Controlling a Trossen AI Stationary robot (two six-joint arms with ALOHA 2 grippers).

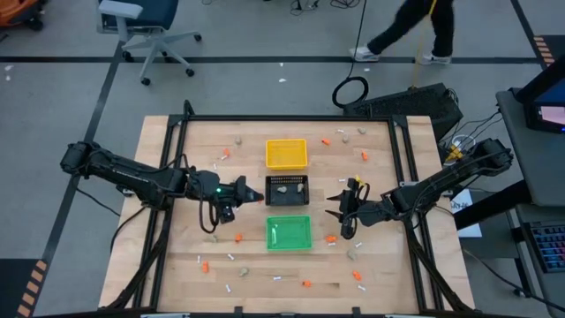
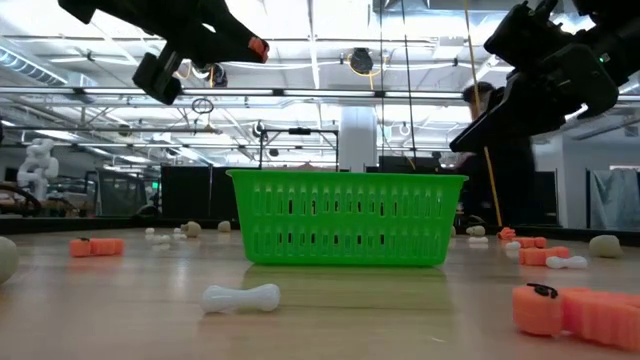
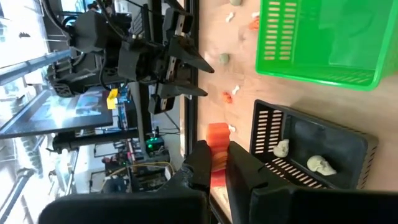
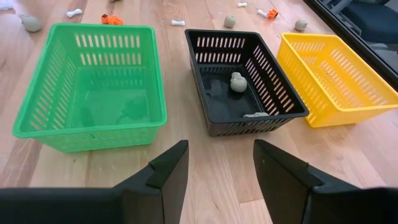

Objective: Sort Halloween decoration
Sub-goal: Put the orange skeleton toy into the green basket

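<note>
My left hand (image 3: 214, 163) was clamped on a small orange plastic decoration piece (image 3: 217, 138), raised just beside the black slotted plastic basket (image 1: 287, 190), which held two beige-grey skull lumps (image 3: 321, 164). My right hand (image 4: 217, 163) hovered empty, fingers spread, above the wooden tabletop (image 1: 177, 256) facing the black slotted basket; other pieces lay scattered around.

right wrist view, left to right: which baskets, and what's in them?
Green slatted plastic basket, nothing visible inside → black slatted plastic basket, holding beige-grey lumps → yellow slatted plastic basket, nothing visible inside.
</note>
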